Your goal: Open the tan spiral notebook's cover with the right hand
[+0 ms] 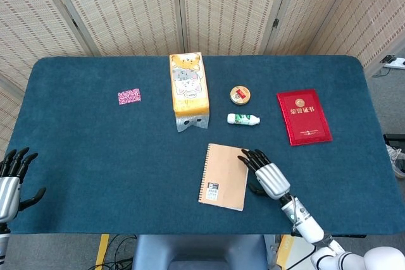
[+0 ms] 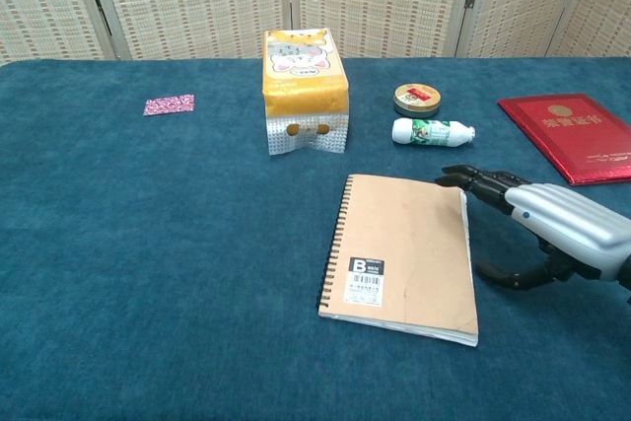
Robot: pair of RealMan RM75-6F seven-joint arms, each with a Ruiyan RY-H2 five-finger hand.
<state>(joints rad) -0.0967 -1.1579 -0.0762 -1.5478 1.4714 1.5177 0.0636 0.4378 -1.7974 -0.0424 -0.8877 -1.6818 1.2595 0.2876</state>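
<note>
Setting: a table (image 1: 95, 150) covered in dark blue cloth is seen, with woven folding screens behind it.
Notebook: the tan spiral notebook (image 1: 224, 176) is laid flat and closed near the front edge, right of centre; its spiral binding is on its left side and its free page edge on the right.
Long axis: the notebook's length is run roughly front to back, tilted slightly, with a label near the lower left corner.
Right hand: the right hand (image 2: 552, 227) is placed just beside the notebook's free edge, fingers (image 2: 471, 181) apart and stretched toward the upper right corner, thumb held low near the cloth; nothing is gripped. Whether the fingertips touch the cover cannot be told.
Key relation: the notebook is found to the left of the right hand's fingers, so the cover edge is judged to be lifted from the right and swung leftward over the spiral.
Left hand: the left hand (image 1: 12, 178) is kept well apart at the front left corner, fingers spread, holding nothing.
Nearer hand: the right.
</note>
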